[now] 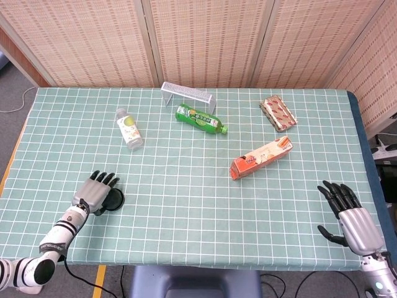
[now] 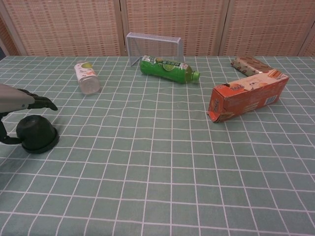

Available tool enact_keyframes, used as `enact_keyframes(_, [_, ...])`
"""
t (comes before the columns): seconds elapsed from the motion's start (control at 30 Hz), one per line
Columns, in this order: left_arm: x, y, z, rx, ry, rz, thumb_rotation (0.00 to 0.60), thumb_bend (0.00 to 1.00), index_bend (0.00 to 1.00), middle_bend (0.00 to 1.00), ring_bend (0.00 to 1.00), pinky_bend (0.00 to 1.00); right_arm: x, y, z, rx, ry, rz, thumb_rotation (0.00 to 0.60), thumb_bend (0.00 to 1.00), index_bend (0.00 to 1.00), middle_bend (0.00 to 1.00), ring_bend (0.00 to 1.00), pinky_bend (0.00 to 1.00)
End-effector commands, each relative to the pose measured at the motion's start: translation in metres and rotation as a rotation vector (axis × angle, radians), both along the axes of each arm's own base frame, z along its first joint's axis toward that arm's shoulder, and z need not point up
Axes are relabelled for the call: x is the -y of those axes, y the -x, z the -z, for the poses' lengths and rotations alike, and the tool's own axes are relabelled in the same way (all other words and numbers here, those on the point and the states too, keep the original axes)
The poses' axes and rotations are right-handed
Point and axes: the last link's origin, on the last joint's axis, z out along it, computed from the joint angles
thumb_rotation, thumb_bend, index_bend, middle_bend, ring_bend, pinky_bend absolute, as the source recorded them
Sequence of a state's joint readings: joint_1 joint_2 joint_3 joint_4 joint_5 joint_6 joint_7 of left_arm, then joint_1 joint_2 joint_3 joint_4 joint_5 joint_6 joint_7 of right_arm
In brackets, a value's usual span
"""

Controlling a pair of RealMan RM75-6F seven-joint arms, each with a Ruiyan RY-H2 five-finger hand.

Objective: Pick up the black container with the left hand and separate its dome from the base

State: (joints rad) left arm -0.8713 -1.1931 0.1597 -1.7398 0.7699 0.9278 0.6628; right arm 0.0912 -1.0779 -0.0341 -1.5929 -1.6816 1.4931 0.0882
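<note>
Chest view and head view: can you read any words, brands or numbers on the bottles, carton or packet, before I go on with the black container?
None can be read.
Green bottle: label print, blurred.
Clear bottle: white label with a green picture, no legible text.
Orange carton: print on sides, too small.
Snack packet: red pattern, too small.
Black container: no marking visible.

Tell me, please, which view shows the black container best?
The chest view: the container appears whole, dome seated on base, below the left hand's fingers. In the head view, that hand hides its left edge.
</note>
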Motion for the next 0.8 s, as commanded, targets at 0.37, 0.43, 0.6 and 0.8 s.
enact_keyframes(0.37, [0.001,0.0017,0.0063,0.005,-0.021,0.03,0.6,0.31,0.18,0.26,0.1,0.02,-0.0002,0.0001,-0.0015,0.002,0.001,0.002,0.6,0.17,0.0,0.0,0.0,0.0])
enact_keyframes(0.43, [0.001,0.002,0.0062,0.004,-0.022,0.029,0.6,0.31,0.23,0.29,0.13,0.02,0.0,0.0002,-0.0016,0.002,0.0,0.002,0.6,0.17,0.0,0.0,0.0,0.0])
enact_keyframes(0.6, [0.0005,0.0025,0.0062,0.001,-0.026,0.028,0.6,0.32,0.34,0.41,0.22,0.04,-0.0001,-0.0002,-0.0018,0.003,0.001,0.002,0.6,0.17,0.0,0.0,0.0,0.0])
enact_keyframes(0.8, [0.0,0.002,0.0064,0.006,-0.038,0.043,0.6,0.34,0.53,0.57,0.31,0.07,-0.0001,-0.0006,-0.0007,0.001,-0.002,0.002,0.6,0.17,0.0,0.0,0.0,0.0])
